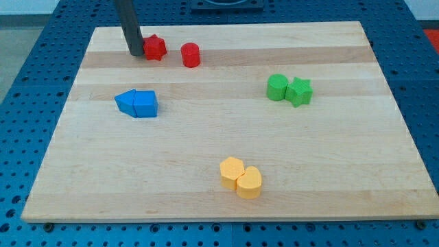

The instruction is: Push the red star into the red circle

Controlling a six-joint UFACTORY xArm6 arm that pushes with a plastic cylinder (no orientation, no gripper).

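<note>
The red star point(156, 47) lies near the view's top left on the wooden board point(226, 185). The red circle point(191, 55) stands a short gap to its right, not touching it. My tip point(136, 53) rests on the board right at the star's left side, touching it or nearly so. The dark rod rises from there to the view's top edge.
Two blue blocks point(137, 103) sit together at the left. A green circle point(277, 87) and a green star point(299, 91) touch at the right. Two yellow blocks point(241, 177) sit together near the bottom centre. The board's top edge runs just behind the red blocks.
</note>
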